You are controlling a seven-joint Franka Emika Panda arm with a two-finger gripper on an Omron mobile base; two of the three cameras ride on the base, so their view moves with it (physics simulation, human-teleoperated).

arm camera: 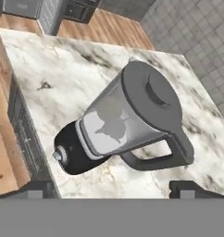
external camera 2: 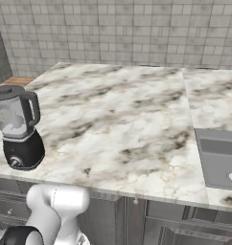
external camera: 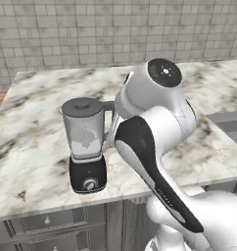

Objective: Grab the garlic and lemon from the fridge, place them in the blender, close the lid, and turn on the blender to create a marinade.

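The left base view is looking forward and down from behind the arm, close to the blender point(external camera: 86, 144) at the counter's point(external camera: 37, 147) front edge. The right base view is facing the same counter from farther right, sharing the blender. The hand view is looking slantwise at the blender's side and lid point(arm camera: 153, 92) from nearby.

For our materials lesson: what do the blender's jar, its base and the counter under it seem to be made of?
Blender jar: clear glass or plastic, as pale contents show through its wall.
Base: glossy black, probably plastic, with a silvery dial.
Counter: polished marble or an imitation, white with grey-brown veining.
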